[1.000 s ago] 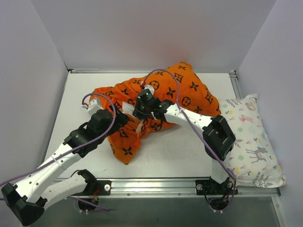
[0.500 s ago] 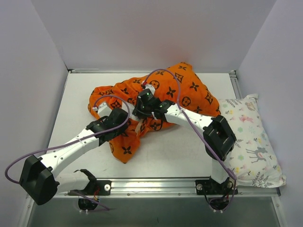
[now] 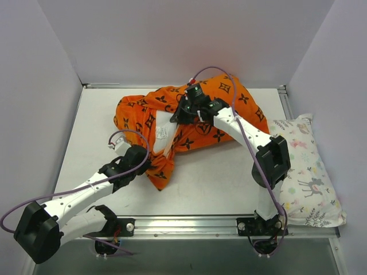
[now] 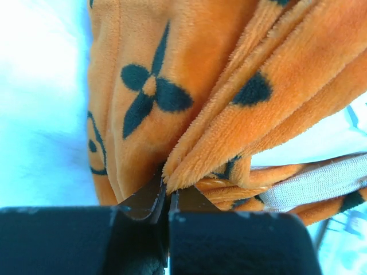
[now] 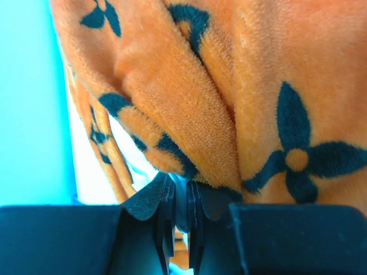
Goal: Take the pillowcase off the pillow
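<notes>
Pillowcase [image 3: 198, 114] lies bunched across the far middle of the table [image 3: 223, 183], with one tail drawn toward the near left. Pillow [image 3: 163, 123] is mostly inside it; only a white patch shows through a gap in the orange cloth, left of centre. Left hand [image 4: 167, 201]: fingers pressed together, pinching a folded plush edge of the pillowcase at that near tail. Its wrist view shows the orange fold running straight into the closed tips, with a white band [image 4: 321, 183] just beside it on the right. Right hand [image 5: 181, 197]: fingers likewise closed, nipping the white pillow fabric on the far part of the bundle, at the white patch; its arm reaches over from the right. The two hands are well apart from each other. Animal-print pillow [image 3: 304, 172] sits along the right edge of the table, touching the right end of the bundle.
</notes>
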